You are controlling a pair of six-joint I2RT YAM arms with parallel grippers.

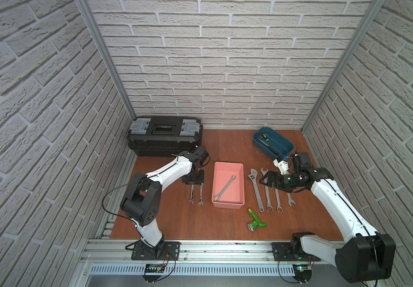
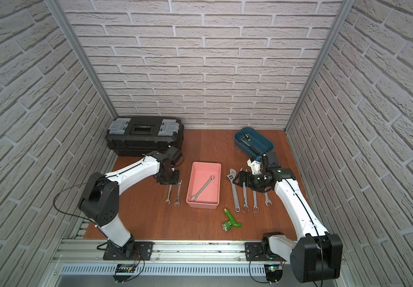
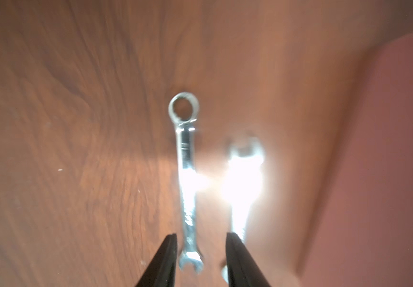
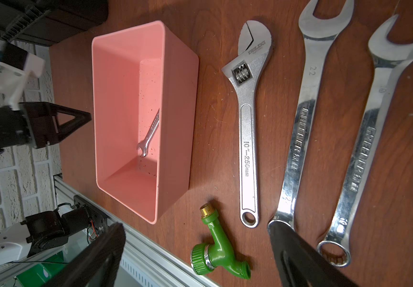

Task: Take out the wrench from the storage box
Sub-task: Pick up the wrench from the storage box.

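**Task item.** The pink rectangular plastic storage box (image 1: 226,204) stands at the centre of the brown wooden bench (image 1: 225,228) in both top views. The slim silver combination wrench (image 1: 224,188) lies flat on the box floor. It runs diagonally, with the open end toward the lower left of the frame and the ring end toward the upper right. In the right wrist view, the near wall of the box (image 4: 178,111) hides the ring end of the wrench (image 4: 150,131).

**Left hand.** The left hand (image 1: 195,183) is left of the box and points down over the upper ends of two small silver wrenches (image 1: 192,195) lying side by side. In the left wrist view, the fingers (image 3: 170,251) stand apart, wider than the shaft of the ring-ended small wrench (image 3: 187,179) between them. Nothing is gripped. Glare washes out its neighbour (image 3: 242,188).

**Right hand.** The right hand (image 1: 263,179) is right of the box, above a row of four large silver wrenches (image 1: 267,191). Its jaws are spread wide and empty.

**Surroundings.**
- A black toolbox (image 1: 165,136) sits at the upper left of the bench.
- A dark teal oval tray (image 1: 262,145) sits at the upper right.
- A green plastic hose fitting (image 1: 256,220) lies below the row.
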